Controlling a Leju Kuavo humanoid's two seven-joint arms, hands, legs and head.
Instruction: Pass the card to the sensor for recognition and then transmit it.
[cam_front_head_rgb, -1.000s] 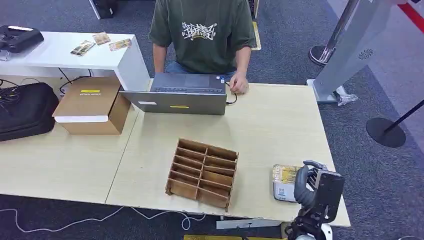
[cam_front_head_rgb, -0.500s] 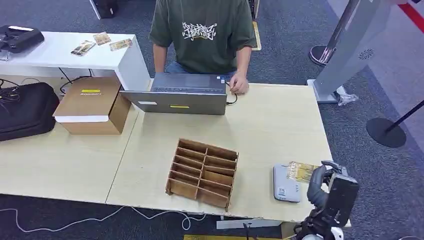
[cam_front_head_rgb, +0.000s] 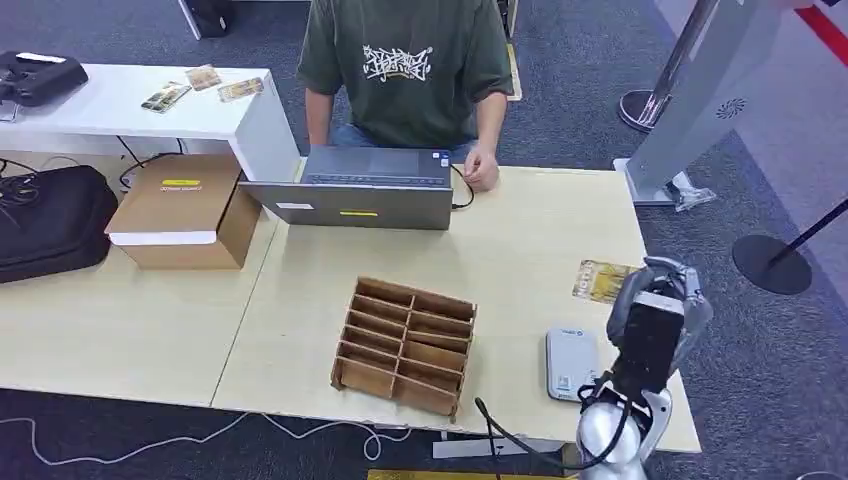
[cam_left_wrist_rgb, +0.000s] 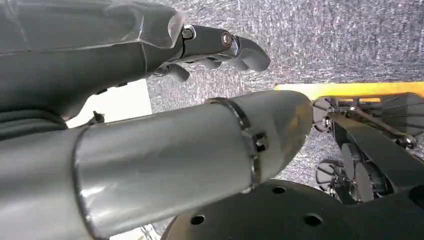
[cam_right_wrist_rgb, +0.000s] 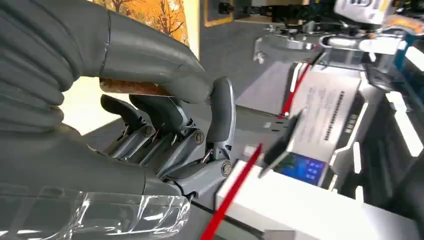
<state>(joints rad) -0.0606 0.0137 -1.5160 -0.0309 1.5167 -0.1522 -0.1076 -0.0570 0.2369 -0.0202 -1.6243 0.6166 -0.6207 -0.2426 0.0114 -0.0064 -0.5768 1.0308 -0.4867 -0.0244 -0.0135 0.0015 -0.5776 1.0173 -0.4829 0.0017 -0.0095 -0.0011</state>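
My right hand (cam_front_head_rgb: 667, 290) is raised above the table's right edge and pinches a yellow picture card (cam_front_head_rgb: 603, 281) between thumb and fingers. In the right wrist view the card (cam_right_wrist_rgb: 150, 15) lies under the thick thumb (cam_right_wrist_rgb: 150, 60), with the darker fingers (cam_right_wrist_rgb: 165, 130) curled beneath it. The grey sensor pad (cam_front_head_rgb: 571, 363) lies flat on the table, nearer me than the card and uncovered. My left hand (cam_left_wrist_rgb: 220, 47) hangs over grey carpet with its fingers slightly bent and nothing in them.
A wooden slotted organiser (cam_front_head_rgb: 405, 345) stands left of the sensor. A person sits behind an open laptop (cam_front_head_rgb: 362, 190) at the far table edge. A cardboard box (cam_front_head_rgb: 185, 210) and black bag (cam_front_head_rgb: 50, 220) sit to the left. A white kiosk (cam_front_head_rgb: 700, 90) stands at the far right.
My right hand has lifted the card off the sensor and carried it up and away from me, leaving the sensor pad uncovered.
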